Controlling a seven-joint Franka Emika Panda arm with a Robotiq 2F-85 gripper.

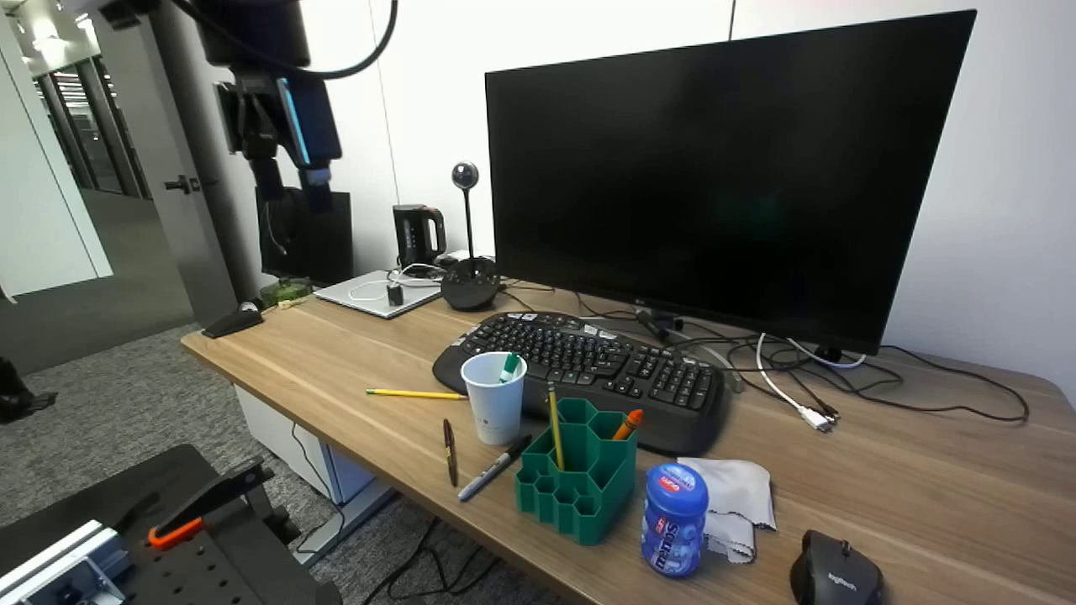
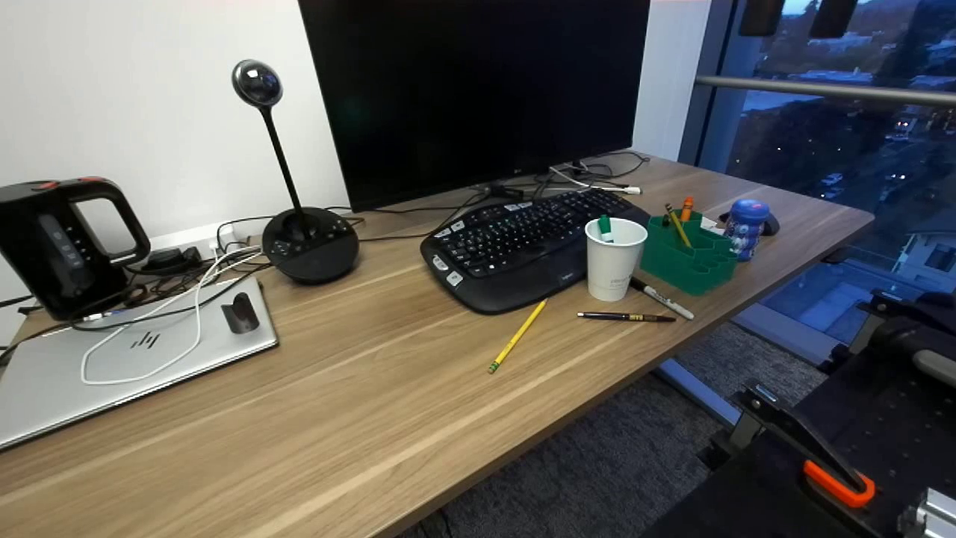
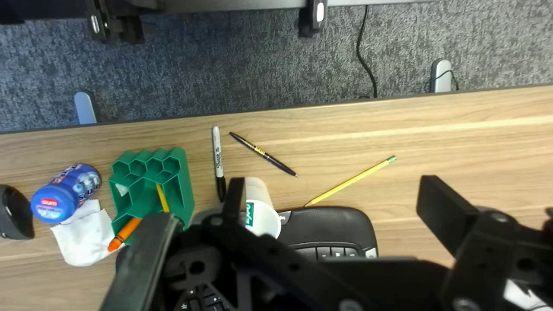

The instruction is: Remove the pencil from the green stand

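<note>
- In an exterior view, see the hand (image 1: 292, 203) raised well above the desk (image 1: 336, 361).
- In the wrist view, find it spread wide, with a broad gap between its two tips.
- Find the pencil (image 1: 556, 424) in the green stand (image 1: 618, 487), tilted, upper end above the rim, set in a wide compartment next to the small cells.
- In the wrist view, see only part of that pencil, upper end covered by a dark bar (image 3: 142, 263).
- Note an orange crayon (image 1: 628, 424) leaning in the same stand.
- Note a second yellow pencil (image 1: 416, 394) lying flat, point near the black keyboard (image 1: 580, 357).
- See a white paper cup (image 1: 496, 416) upright just beside the keyboard, green marker (image 1: 508, 367) inside.
- Between cup and stand, see a grey marker (image 3: 218, 160) lying capped; near it, a black pen (image 2: 626, 317).
- On the stand's far side from the cup, find a blue gum bottle (image 1: 672, 525) upright, with a pale cloth (image 1: 740, 496) just beside it and a black mouse (image 1: 836, 571) farther along.
- Behind the keyboard, see a large monitor (image 1: 714, 193), screen dark.
</note>
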